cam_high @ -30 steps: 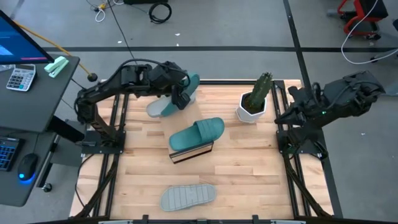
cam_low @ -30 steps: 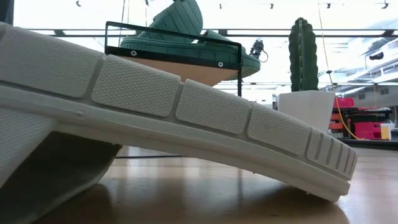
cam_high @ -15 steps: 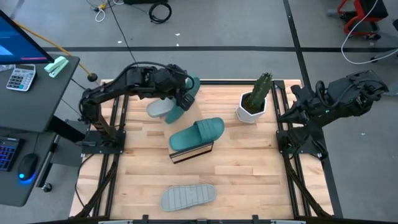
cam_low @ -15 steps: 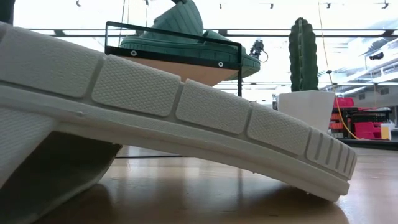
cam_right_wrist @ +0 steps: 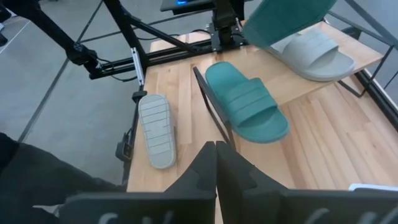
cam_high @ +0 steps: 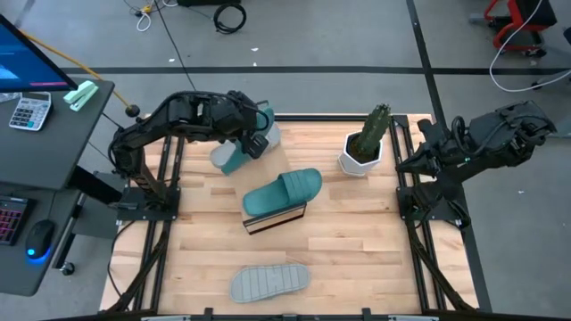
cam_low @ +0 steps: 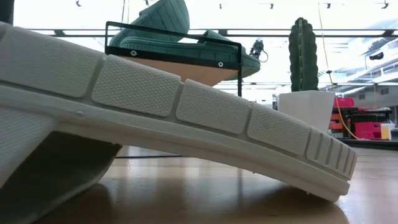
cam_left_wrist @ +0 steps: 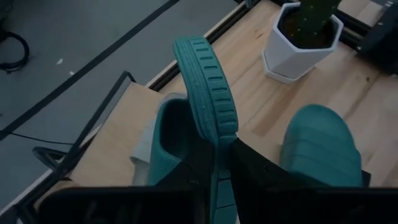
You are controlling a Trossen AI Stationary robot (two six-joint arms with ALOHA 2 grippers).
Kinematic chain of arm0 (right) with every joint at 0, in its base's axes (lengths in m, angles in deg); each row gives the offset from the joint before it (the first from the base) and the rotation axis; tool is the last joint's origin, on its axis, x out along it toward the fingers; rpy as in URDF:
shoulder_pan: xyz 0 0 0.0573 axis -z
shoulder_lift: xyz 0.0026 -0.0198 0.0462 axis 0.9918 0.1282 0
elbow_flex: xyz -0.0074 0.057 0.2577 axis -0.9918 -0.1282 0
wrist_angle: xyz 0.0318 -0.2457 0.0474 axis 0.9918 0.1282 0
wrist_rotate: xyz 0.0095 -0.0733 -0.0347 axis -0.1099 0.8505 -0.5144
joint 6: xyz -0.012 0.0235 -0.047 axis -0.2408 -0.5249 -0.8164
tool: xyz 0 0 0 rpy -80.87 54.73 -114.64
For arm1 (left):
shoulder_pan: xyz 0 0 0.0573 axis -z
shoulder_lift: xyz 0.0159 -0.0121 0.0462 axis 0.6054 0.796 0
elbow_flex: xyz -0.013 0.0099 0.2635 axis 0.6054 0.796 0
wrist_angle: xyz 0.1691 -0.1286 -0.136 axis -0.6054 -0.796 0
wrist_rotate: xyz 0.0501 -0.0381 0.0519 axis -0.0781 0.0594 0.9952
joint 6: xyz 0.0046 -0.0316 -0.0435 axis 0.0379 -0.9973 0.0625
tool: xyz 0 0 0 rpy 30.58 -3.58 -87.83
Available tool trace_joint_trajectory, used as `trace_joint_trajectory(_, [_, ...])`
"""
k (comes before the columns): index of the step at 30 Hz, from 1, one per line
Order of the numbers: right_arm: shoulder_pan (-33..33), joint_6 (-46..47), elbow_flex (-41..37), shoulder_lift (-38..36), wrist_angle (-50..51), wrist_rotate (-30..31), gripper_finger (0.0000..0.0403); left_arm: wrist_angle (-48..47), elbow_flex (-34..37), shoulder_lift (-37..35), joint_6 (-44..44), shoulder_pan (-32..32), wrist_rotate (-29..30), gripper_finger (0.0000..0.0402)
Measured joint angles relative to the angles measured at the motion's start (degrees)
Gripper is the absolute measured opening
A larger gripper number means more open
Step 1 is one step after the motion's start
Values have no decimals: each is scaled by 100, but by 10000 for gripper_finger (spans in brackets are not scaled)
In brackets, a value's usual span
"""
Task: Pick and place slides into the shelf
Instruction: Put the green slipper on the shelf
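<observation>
- The left gripper (cam_high: pixel 252 141) hung over the far-left part of the slatted wooden table (cam_high: pixel 357 241), its fingers pinched on the edge of a teal-green rubber slide sandal (cam_left_wrist: pixel 208 93), which stood tilted on its side in the air.
- Under it a pale grey slide sandal (cam_high: pixel 223 155) lay on the light wood shelf with dark trim (cam_right_wrist: pixel 323 87).
- A second teal-green slide (cam_high: pixel 282 191) sat mid-table, apparently on the shelf's near end; another pale grey slide (cam_high: pixel 269 281) lay sole-up by the front edge, well apart.
- The right gripper (cam_right_wrist: pixel 216 163) waited beyond the table's right side, fingers pressed together, holding nothing.
- The rubber looked light and bendy, grippy rather than slick; I judged the sole's rim or the wide strap the sound hold.
- A potted cactus (cam_high: pixel 368 140) stood nearby.
</observation>
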Motion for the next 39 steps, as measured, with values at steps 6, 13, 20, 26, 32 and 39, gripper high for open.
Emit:
trace_joint_trajectory(6, [1, -55, 0, 2, 0, 68, 2, -67, -2, 67, -32, 103, 2, 40])
trace_joint_trajectory(13, [1, -58, 0, 30, 7, 68, 2, -290, 2, 474, -2, 251, 12, 40])
trace_joint_trajectory(20, [1, -57, 0, 83, 24, 66, 2, -349, 0, 779, -26, 413, 276, 40])
trace_joint_trajectory(26, [1, -57, 0, 109, 24, 65, 3, -377, 0, 791, -26, 451, 539, 40])
trace_joint_trajectory(32, [1, -55, 0, 130, 22, 64, 4, -155, 7, 793, 169, 537, 761, 40])
trace_joint_trajectory(39, [1, -55, 0, 167, 22, 64, 3, -52, 7, 793, 164, 547, 942, 40])
